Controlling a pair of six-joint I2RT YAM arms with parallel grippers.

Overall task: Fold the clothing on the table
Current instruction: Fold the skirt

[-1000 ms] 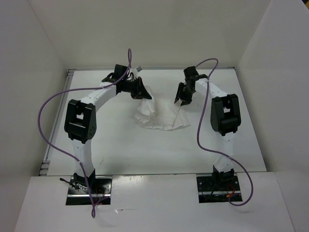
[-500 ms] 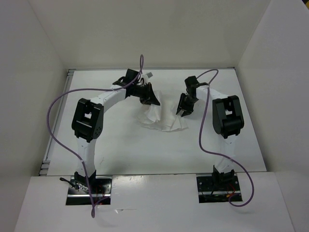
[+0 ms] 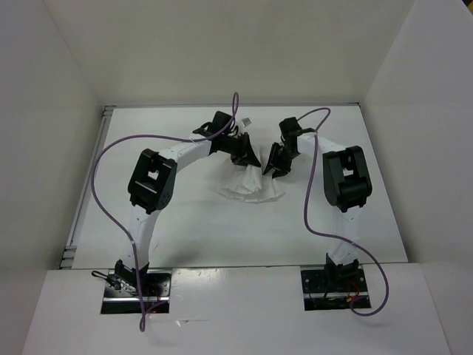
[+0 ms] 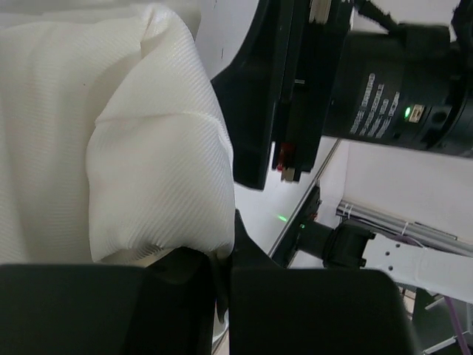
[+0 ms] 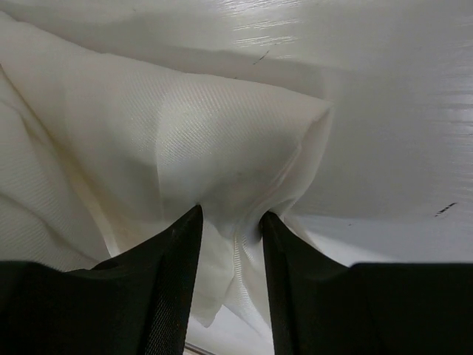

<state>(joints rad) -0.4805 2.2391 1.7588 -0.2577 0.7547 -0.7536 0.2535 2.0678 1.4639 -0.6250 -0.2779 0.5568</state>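
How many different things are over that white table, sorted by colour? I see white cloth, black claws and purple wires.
White clothing: 1
Black grippers: 2 (left gripper, right gripper)
Purple cables: 2 (left cable, right cable)
Total: 5

1. Bright, even overhead light; faint, soft shadows on the table
2. Streaky glare across the table in the right wrist view
3. Near end effector fingers slightly soft in both wrist views; clothing weave crisp
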